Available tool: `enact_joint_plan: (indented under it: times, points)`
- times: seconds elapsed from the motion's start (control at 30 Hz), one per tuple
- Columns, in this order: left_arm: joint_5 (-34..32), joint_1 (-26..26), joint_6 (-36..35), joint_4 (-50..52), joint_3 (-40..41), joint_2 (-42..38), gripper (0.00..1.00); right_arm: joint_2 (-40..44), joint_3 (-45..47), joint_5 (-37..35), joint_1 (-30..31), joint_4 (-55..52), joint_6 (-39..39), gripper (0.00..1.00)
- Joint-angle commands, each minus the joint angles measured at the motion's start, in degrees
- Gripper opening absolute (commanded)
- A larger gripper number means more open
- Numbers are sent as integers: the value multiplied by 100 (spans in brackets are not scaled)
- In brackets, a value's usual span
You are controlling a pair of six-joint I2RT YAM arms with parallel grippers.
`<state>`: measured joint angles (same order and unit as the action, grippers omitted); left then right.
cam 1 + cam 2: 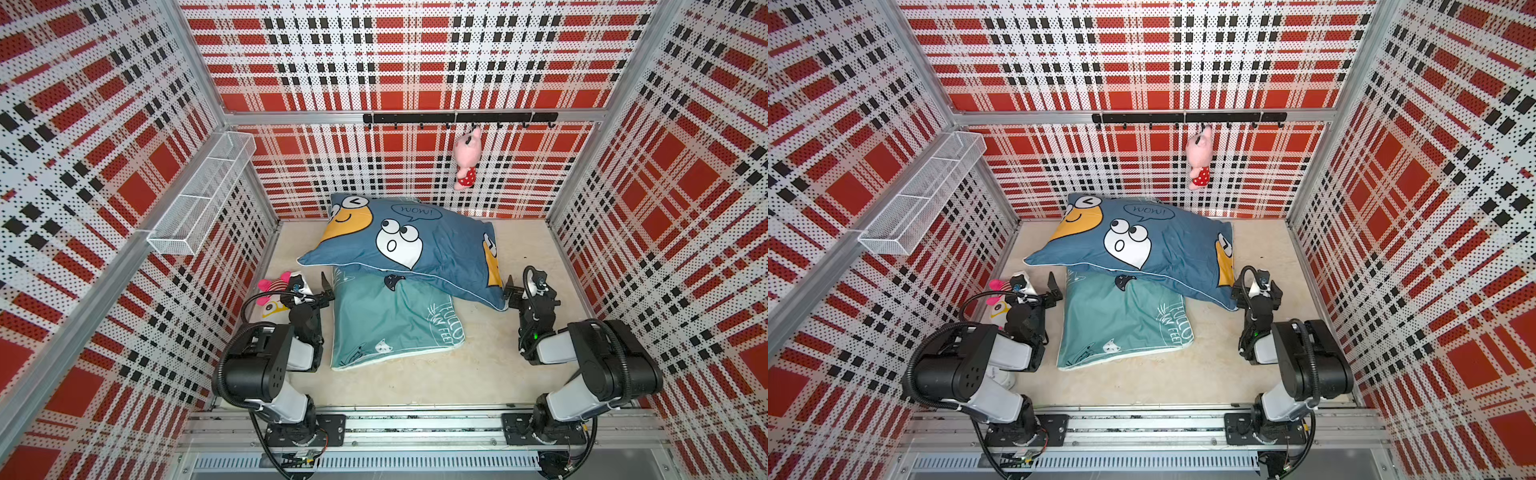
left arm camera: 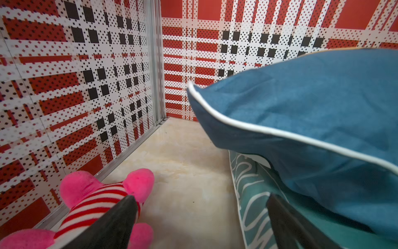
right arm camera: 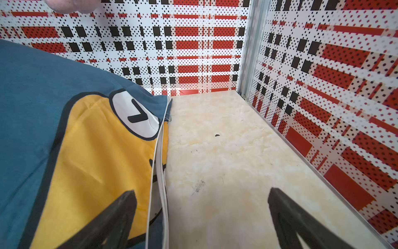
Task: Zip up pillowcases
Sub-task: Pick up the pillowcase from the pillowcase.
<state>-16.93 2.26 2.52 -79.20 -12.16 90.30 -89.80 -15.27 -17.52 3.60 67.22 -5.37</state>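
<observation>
- Both of my arms stand closest in both top views, mounted on the rail (image 1: 415,430) at the near edge. The left arm (image 1: 257,365) and right arm (image 1: 602,365) each reach toward the far wall over the pale table (image 1: 415,386).
- The blue pillowcase (image 1: 419,245), with googly-eyed faces and a "WOW" bubble, lies at the far middle of the table. Its near edge rests across the far end of the teal pillowcase (image 1: 386,328), which lies in the middle between my arms.
- My left gripper (image 1: 312,287) sits just left of the teal pillowcase's far left corner, fingers spread wide and holding nothing. A striped plush toy (image 1: 274,286) lies just to its left.
- My right gripper (image 1: 523,291) is at the blue pillowcase's near right corner, also spread wide with nothing in it. From above I cannot tell whether it touches the fabric.
- On the far wall a pink plush toy (image 1: 467,158) hangs from a hook rack (image 1: 457,117), and a wire basket (image 1: 199,195) is fixed to the left wall.
- In the left wrist view, my left gripper (image 2: 201,197) gapes over bare table. One finger shows in front of the striped plush toy (image 2: 92,200), the other in front of the teal pillowcase (image 2: 252,194), with the blue pillowcase (image 2: 312,103) lying on top of it.
- In the right wrist view, my right gripper (image 3: 202,191) straddles the white-piped edge of the blue pillowcase (image 3: 64,129), one finger over a yellow face and the other over bare table. Nothing is pinched, and I cannot tell whether the zip on that edge is closed.
</observation>
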Motion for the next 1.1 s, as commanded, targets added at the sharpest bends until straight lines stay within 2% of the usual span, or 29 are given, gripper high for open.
enact_joint_plan:
  times: [0.0, 0.87, 0.9, 0.93, 1.0, 1.07]
  points:
    - [-41, -32, -50, -166, 12, 23, 98, -57, 0, -69, 36, 234, 110, 100]
    - [5, -57, -25, -111, -3, 10, 98, -25, -99, 196, -61, 7, 44, 100]
    - [-102, -40, -36, -219, 32, -10, 98, -13, -83, 206, -61, 62, 62, 100]
    - [-492, 61, -40, -66, 39, -245, 98, 193, -134, 127, -61, -181, 47, 100]
    - [-1239, 321, -91, 662, 21, -1117, 98, 971, -706, -160, -73, -2002, -128, 100]
    - [-2679, 853, 135, 1096, 19, -2037, 98, 1401, -1591, -264, -223, -4022, -450, 100]
